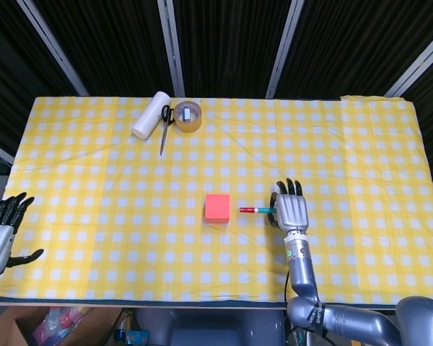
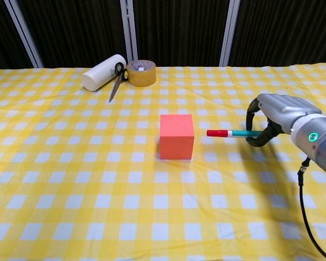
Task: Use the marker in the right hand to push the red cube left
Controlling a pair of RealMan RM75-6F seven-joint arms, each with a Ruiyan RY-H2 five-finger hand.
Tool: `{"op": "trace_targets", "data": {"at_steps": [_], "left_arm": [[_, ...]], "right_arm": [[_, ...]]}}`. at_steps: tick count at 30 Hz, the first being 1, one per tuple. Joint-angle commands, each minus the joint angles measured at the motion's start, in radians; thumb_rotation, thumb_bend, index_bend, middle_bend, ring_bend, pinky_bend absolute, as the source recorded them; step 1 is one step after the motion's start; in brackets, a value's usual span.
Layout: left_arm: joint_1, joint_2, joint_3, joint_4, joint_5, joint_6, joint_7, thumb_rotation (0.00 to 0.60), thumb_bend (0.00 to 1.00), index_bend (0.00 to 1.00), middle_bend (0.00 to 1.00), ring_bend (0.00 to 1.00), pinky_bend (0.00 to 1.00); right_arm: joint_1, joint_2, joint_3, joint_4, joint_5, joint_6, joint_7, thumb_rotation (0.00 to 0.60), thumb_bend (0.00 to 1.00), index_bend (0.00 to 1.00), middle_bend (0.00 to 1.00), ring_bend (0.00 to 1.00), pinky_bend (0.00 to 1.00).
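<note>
The red cube (image 1: 217, 207) (image 2: 176, 136) sits near the middle of the yellow checked tablecloth. My right hand (image 1: 291, 208) (image 2: 274, 117) is to its right and holds a teal marker (image 1: 257, 210) (image 2: 232, 133) with a red cap, lying level and pointing left at the cube. A small gap separates the cap's tip from the cube's right face. My left hand (image 1: 1, 234) hangs off the table's front left corner, fingers apart, holding nothing; the chest view does not show it.
At the back left lie a white roll (image 1: 151, 114) (image 2: 102, 72), a pair of scissors (image 1: 163, 128) (image 2: 116, 80) and a roll of brown tape (image 1: 187, 117) (image 2: 140, 73). A cardboard box (image 1: 36, 327) stands on the floor below the front left edge.
</note>
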Motion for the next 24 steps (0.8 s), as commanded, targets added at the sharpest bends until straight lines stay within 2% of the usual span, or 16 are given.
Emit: {"op": "trace_targets", "data": {"at_steps": [1, 14, 24], "left_arm": [[0.000, 0.001, -0.001, -0.001, -0.001, 0.001, -0.004, 0.600, 0.00, 0.00, 0.00, 0.00, 0.00], [-0.003, 0.008, -0.003, -0.005, -0.010, -0.012, -0.020, 0.600, 0.00, 0.00, 0.00, 0.00, 0.00], [-0.002, 0.009, 0.000, -0.010, -0.017, -0.016, -0.005, 0.600, 0.00, 0.00, 0.00, 0.00, 0.00]], "right_arm": [[0.014, -0.022, 0.008, 0.022, 0.008, -0.012, -0.009, 0.600, 0.56, 0.63, 0.18, 0.02, 0.00], [0.089, -0.126, 0.034, 0.074, 0.015, -0.032, -0.069, 0.600, 0.56, 0.63, 0.18, 0.02, 0.00], [0.118, -0.168, 0.044, 0.091, 0.016, -0.028, -0.104, 0.600, 0.56, 0.63, 0.18, 0.02, 0.00]]}}
